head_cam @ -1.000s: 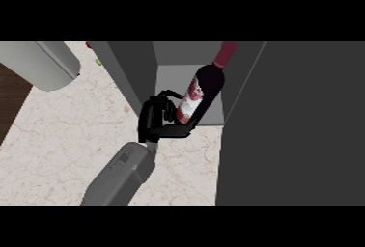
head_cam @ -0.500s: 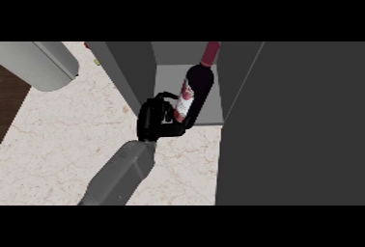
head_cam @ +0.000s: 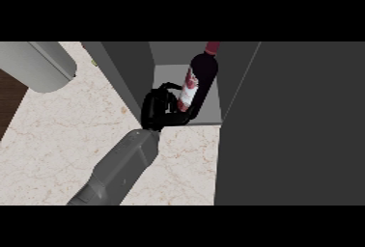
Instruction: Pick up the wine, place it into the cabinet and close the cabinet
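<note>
The wine bottle (head_cam: pixel 203 72), dark with a red cap and a white label, stands nearly upright inside the open cabinet (head_cam: pixel 130 72), its base near the front edge of the cabinet floor. My left hand (head_cam: pixel 158 111) is curled round the bottle's lower part from the left, its forearm running down to the view's lower left. The cabinet door (head_cam: pixel 299 125) stands open as a wide dark panel on the right. My right hand shows nowhere in the view.
A grey rounded object stands at the upper left, cut off by the top edge. The marbled counter (head_cam: pixel 64 140) spreads in front of the cabinet. A dark wooden strip (head_cam: pixel 8 103) lies at the far left.
The bottle has swung from a rightward tilt to nearly upright and shifted a little left inside the cabinet. My left hand has stayed curled on it.
</note>
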Controlling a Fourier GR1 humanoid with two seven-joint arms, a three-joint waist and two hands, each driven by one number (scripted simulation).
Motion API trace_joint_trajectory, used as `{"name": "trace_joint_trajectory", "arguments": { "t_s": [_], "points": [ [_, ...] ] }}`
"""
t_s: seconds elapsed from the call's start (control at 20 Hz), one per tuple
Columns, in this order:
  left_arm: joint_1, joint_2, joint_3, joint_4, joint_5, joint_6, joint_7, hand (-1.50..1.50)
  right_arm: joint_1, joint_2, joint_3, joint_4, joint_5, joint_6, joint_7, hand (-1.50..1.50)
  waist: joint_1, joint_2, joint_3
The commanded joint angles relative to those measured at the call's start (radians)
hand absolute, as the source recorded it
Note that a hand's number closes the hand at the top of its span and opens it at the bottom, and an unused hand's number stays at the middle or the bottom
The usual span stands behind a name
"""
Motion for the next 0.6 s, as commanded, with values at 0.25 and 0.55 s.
{"name": "trace_joint_trajectory", "arguments": {
  "t_s": [0.25,0.55],
  "points": [
    [-0.119,0.0,-0.006,0.115,0.089,-0.039,-0.014,1.5,-0.021,0.024,0.039,0.057,0.053,0.001,-0.047,-1.5,-0.006,0.003,0.0],
    [-0.186,0.0,0.015,0.161,0.128,-0.035,0.047,1.5,0.003,-0.002,-0.015,0.006,-0.029,0.014,-0.017,-1.5,-0.011,0.003,0.0]
  ]
}}
